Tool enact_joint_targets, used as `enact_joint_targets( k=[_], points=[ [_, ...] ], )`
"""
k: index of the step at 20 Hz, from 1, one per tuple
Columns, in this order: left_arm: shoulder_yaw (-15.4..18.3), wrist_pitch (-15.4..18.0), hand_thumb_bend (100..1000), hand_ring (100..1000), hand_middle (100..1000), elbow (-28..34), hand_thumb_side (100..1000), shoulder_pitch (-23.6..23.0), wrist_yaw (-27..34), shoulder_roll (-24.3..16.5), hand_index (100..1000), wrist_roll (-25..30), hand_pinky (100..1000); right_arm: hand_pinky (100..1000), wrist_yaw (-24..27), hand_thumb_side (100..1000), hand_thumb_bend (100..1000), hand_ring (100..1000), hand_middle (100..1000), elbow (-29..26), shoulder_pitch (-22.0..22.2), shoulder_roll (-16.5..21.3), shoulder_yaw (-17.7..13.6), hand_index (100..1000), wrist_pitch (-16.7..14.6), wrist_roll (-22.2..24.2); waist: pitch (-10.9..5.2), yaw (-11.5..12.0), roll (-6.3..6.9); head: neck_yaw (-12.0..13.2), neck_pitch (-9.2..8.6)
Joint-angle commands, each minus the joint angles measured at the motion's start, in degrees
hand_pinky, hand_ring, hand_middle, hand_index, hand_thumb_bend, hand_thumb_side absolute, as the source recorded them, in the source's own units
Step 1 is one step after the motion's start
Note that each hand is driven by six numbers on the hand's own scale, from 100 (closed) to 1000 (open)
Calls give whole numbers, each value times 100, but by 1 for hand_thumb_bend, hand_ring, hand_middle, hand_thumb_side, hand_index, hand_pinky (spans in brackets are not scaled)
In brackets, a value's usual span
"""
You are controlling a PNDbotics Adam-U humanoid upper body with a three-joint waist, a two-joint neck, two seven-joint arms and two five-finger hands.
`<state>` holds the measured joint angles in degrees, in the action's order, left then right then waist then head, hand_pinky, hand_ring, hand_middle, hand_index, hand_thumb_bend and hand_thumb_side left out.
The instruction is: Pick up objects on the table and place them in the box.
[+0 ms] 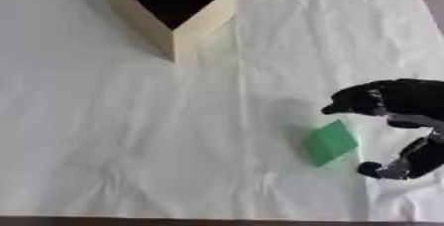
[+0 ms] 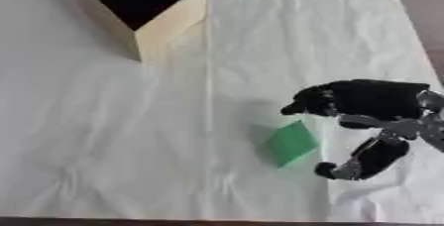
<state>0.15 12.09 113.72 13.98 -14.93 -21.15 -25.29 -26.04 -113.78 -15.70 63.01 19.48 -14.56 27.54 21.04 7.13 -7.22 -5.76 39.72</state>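
While right hand (image 2: pixel 373 103) spreads released fingers around it | one green block (image 2: pixel 291 142) between fingers and thumb, untouched | one box (image 1: pixel 173 7) far off

right hand (image 2: pixel 373 102) spread beside green block (image 2: pixel 291 142) | box (image 2: pixel 169 22) far-left

Green block (image 1: pixel 330 142): small, flat-faced, square-ish, turned cornerwise so it reads as diamond. Lies on white wrinkled sheet, right of centre, toward near edge. Casts soft shadow to its left.

Box (image 1: pixel 201 18): pale wood-coloured walls, open top, dark interior, nothing visible inside. Stands upright at far left-centre of sheet, one corner pointing toward near side, top cut by picture edge. Well apart from green block.
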Motion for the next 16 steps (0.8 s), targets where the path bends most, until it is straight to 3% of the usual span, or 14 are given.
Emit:
enact_joint_targets(
  k=[1,16],
  points=[
    [-22,3,332,614,755,87,667,59,22,-12,763,34,614,876,26,384,388,956,840,-82,-102,76,2,1000,70,94,-84,14,22,-36,-61],
    [-82,-17,327,612,755,87,673,73,54,43,761,117,613,862,-388,413,361,941,823,-82,-293,-91,120,986,606,79,-8,124,-4,-98,-166]
  ],
)
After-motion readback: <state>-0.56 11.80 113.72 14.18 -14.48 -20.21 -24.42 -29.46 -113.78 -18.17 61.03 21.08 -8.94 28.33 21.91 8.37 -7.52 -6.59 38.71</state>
